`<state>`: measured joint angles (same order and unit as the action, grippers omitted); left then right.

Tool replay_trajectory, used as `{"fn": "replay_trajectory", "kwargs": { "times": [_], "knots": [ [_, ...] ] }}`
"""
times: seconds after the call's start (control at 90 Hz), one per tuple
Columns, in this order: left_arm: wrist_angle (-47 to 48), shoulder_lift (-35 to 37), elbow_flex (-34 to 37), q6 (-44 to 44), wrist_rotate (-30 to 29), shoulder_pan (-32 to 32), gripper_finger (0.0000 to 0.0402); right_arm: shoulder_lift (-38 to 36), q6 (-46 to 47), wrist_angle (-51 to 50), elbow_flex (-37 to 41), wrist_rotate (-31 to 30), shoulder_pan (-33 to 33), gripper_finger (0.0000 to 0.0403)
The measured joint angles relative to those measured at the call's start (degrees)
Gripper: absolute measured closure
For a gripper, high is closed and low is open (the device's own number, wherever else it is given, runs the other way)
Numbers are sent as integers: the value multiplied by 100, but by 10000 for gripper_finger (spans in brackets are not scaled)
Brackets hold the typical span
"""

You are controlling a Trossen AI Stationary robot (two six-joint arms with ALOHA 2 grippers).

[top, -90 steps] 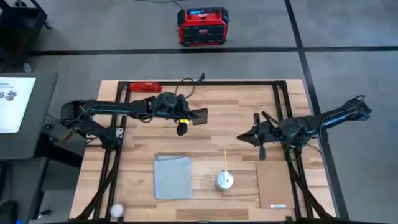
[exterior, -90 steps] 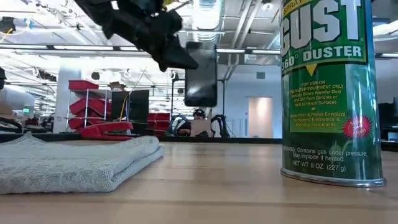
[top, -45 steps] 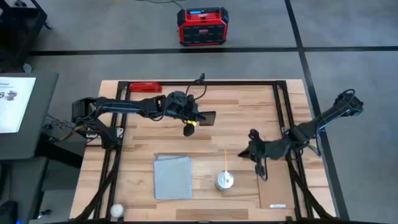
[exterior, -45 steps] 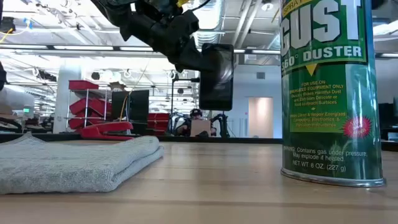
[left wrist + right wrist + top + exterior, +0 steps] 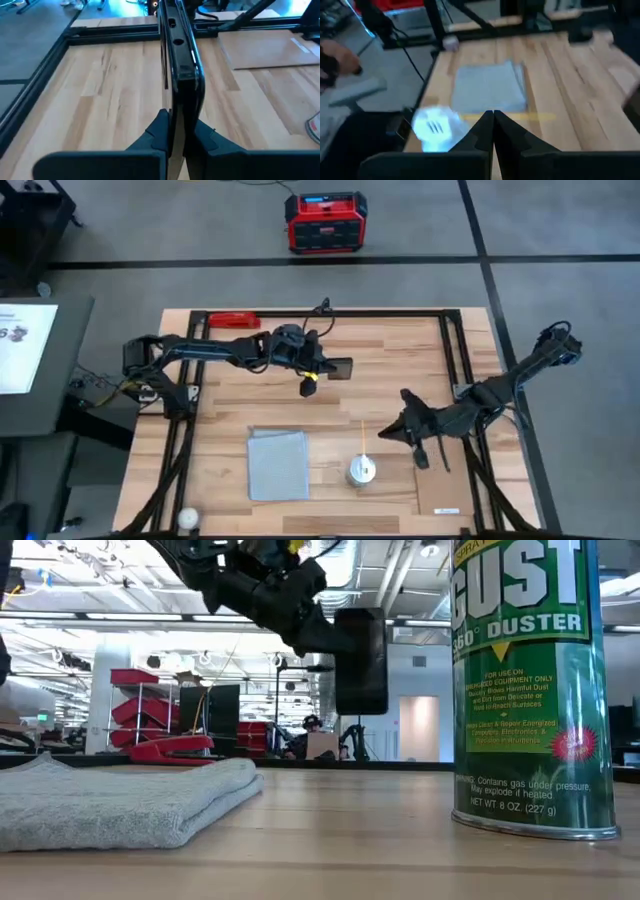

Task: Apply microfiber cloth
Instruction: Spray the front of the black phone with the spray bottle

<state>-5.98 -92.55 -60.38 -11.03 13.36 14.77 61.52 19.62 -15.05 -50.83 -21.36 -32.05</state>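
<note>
Grey-blue microfiber cloth (image 5: pixel 277 464) is lying at our desk's (image 5: pixel 240 395) 7 o'clock while our left fingers (image 5: pixel 161 131) are pinching a black phone (image 5: pixel 337 368) aloft and our right fingers (image 5: pixel 506 131) are pressed together.

The grey floor (image 5: pixel 560 240) was crossed by dark lines, and a red and black box (image 5: pixel 326 222) sat on it beyond the wooden table (image 5: pixel 390 355). Across the room stood red bins (image 5: pixel 140 700), under long ceiling lights (image 5: pixel 150 616) and exposed ducts.

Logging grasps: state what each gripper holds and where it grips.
The left gripper holds the slim black phone edge-on, its fingers pinching the phone's two flat faces at one end, above the table. The right gripper is shut and empty.
</note>
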Motion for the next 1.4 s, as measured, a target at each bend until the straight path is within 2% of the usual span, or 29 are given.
{"fn": "replay_trajectory", "kwargs": {
  "times": [0.256,0.644,0.911,1.144,1.4],
  "knots": [
    [63,-157,-286,-144,145,39,395,585,-96,-450,-608,649,133,403],
    [-30,-158,-286,-94,156,-16,395,1222,48,-821,-1204,1217,212,403],
    [-279,-237,-317,206,146,-152,395,1568,2,-1302,-1729,1295,220,403],
    [-277,-618,-663,271,22,-317,395,1578,24,-1346,-1742,1357,264,403],
    [-238,-649,-732,396,34,-324,395,1714,25,-1517,-1744,1401,326,403]
  ]
}}
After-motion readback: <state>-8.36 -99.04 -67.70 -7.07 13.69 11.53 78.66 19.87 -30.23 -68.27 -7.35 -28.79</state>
